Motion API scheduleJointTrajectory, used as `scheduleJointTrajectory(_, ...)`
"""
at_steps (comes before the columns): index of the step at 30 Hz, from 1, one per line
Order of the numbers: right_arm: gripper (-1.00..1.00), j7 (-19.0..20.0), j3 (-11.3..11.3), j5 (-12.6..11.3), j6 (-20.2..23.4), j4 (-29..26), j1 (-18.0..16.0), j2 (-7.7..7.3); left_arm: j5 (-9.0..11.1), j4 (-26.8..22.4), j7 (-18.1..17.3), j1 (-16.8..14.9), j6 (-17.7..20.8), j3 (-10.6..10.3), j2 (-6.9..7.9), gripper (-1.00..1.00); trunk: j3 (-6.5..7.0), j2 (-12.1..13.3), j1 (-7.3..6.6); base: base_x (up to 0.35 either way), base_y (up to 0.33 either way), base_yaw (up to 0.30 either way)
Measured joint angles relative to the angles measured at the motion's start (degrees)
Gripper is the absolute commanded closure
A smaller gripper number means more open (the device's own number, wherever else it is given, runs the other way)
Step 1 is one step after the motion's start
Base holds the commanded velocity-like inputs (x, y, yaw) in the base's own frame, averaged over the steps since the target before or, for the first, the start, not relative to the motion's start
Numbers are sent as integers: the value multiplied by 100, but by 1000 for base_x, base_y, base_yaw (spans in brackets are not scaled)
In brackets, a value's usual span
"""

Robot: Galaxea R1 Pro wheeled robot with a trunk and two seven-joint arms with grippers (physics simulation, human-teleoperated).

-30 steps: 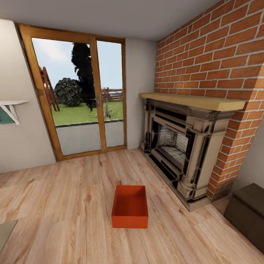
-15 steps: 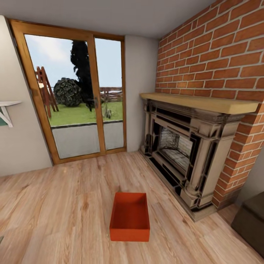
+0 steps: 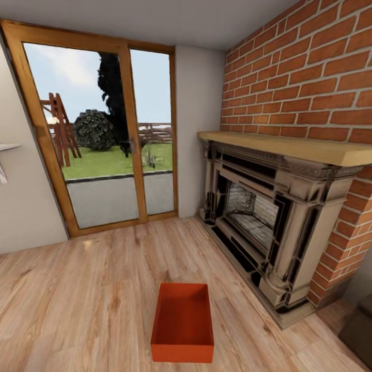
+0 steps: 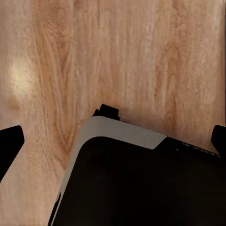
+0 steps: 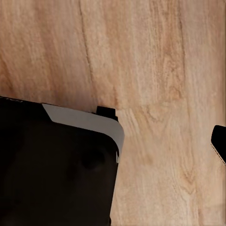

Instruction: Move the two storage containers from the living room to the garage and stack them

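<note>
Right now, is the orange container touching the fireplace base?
Apart. The head view shows a strip of bare wood floor between the storage container and the fireplace plinth.

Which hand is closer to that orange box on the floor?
Cannot tell. The box lies centred ahead; left hand and right hand each hang over planks beside the robot's base.

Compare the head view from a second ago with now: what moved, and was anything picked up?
The camera moved, not the objects: the robot rolled forward, so the storage container sits lower and larger in the head view, and the fireplace and glass door loom closer. Nothing was grasped or released. The container stays open side up on the wood floor, in the same spot relative to the fireplace.
</note>
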Motion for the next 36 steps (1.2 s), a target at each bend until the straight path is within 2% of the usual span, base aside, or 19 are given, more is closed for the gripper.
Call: scheduleJointTrajectory(36, -100, -3, -2, -6, 0, 0, 0, 24, 0, -1, 0, 0, -8, 0, 0, -100, 0, 0, 1, 306, 0, 11)
